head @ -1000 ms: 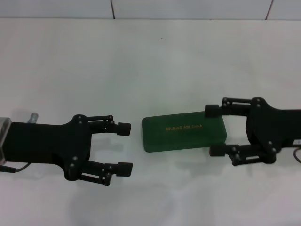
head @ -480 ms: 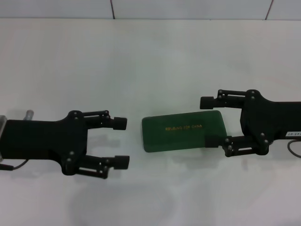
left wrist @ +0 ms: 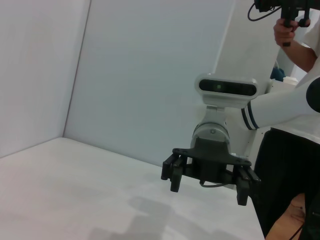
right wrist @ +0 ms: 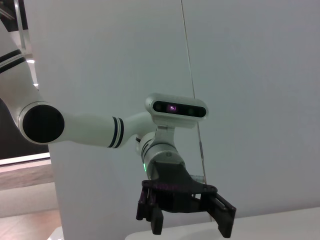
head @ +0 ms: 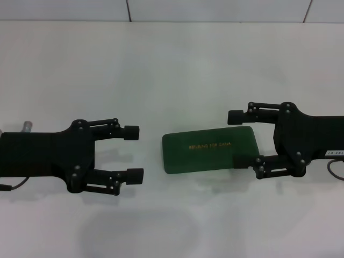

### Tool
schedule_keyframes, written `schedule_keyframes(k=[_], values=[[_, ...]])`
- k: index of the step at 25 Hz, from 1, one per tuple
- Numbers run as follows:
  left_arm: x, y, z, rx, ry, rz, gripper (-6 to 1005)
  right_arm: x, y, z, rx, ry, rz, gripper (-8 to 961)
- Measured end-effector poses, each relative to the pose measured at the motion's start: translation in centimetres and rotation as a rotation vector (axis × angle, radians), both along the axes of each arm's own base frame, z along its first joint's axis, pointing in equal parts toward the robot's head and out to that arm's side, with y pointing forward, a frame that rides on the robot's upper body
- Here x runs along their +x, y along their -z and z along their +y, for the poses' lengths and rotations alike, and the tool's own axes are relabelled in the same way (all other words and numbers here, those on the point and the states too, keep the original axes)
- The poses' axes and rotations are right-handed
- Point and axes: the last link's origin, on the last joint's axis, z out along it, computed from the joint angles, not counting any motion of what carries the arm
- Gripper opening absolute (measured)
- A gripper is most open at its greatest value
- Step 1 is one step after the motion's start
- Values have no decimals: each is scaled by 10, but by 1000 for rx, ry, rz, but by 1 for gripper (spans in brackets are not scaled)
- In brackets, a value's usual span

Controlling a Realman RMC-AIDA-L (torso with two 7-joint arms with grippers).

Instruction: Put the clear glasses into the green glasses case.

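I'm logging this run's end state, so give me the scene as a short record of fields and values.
case: green glasses case, lid shut, lying flat
glasses: not visible in any view
left gripper, open, apart from the case on its left side
right gripper, open, held high above the case's right end; not touching it
surface: white table
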Motion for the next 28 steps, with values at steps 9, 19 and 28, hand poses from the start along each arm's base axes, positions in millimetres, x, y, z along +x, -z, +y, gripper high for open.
schedule_keyframes(k=[9, 19, 28], values=[[0, 0, 0, -1, -2, 1, 883, 0, 1, 1, 1, 6, -1, 769], [0, 2, -1, -5, -8, -3, 883, 0, 1, 1, 2, 5, -2, 769], [-1, 2, -2, -4, -10, -3, 883, 0, 2, 3, 8, 11, -7, 769]])
